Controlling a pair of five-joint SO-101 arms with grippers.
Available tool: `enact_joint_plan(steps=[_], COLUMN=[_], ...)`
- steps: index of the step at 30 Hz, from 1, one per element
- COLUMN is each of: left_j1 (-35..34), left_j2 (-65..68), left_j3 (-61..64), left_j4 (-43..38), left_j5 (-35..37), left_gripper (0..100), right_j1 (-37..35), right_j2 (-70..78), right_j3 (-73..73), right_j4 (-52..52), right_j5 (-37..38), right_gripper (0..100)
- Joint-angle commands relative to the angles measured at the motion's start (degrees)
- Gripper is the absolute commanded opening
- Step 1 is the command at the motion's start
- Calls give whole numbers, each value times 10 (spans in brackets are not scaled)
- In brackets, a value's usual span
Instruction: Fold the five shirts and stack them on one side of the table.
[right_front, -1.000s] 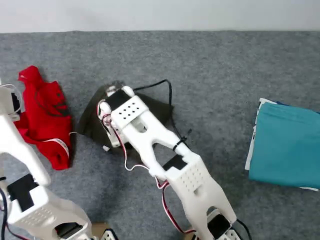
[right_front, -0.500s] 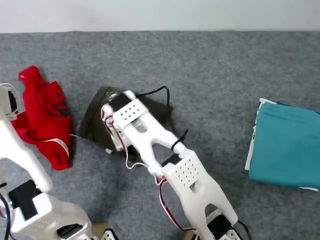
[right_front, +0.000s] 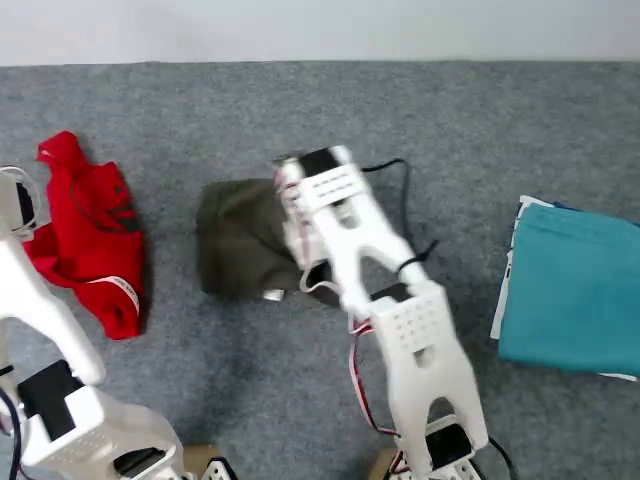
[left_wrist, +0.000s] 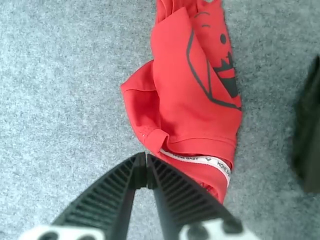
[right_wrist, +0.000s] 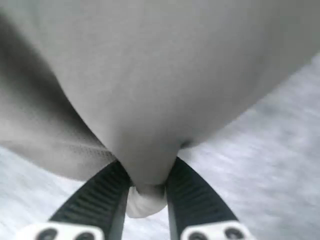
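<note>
A fold of the dark shirt (right_wrist: 150, 90) is pinched between the fingers of the right gripper (right_wrist: 147, 186), which are drawn in narrowly around the bunched cloth; a small white bit of fabric is seen just below the pinch, between the fingers. From the pinch the cloth is spread away from the gripper and lies on the grey table (right_wrist: 280, 150).

In the high view the dark shirt (right_front: 240, 250) is seen crumpled near the middle of the table (right_front: 440, 120). One side of it is covered by the right arm (right_front: 385, 290), whose wrist is placed over the shirt's edge.

The left gripper (left_wrist: 146, 160) is held with its fingers pressed together at the tips, and nothing is clamped between them. The red shirt (left_wrist: 192, 95) is found just beyond those tips, rumpled, with a dark printed figure facing up and a white tape at its hem. The tips do not touch the cloth. The dark shirt (left_wrist: 307, 135) is glimpsed beside the red one.

In the high view the red shirt (right_front: 90, 235) is seen next to the left arm (right_front: 40, 320), well apart from the folded teal shirt (right_front: 575, 295) at the opposite side. A white layer (right_front: 500, 290) is exposed under the teal shirt's edge.
</note>
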Motion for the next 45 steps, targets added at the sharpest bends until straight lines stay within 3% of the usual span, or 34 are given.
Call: enact_joint_plan(steps=[1,7,10,16,20,25,30,33,39,45], left_j1=[-1,-1,-1,0,0,0,4,4,4,4], left_j2=[-34,-34,-34,-34,-34,-34,-33,-29,-32,-33], left_j3=[-6,-6,-6,-4,-3,-3,-3,-3,-3,-3], left_j4=[11,12,12,12,12,12,11,11,11,11], left_j5=[-10,-8,-7,-7,-7,-11,-14,-30,-32,-31], left_gripper=[6,6,6,6,6,6,6,6,6,6], right_j1=[78,199,231,210,177,167,183,184,170,102], right_j2=[-108,-138,-138,-125,-102,-115,-163,-204,-262,-263], right_j3=[61,80,80,81,81,80,80,80,80,83], right_j4=[23,17,-48,-242,-328,-338,-335,-291,-145,-66], right_j5=[139,422,533,633,645,607,372,232,135,105], right_gripper=[9,9,9,9,9,38,225,258,208,19])
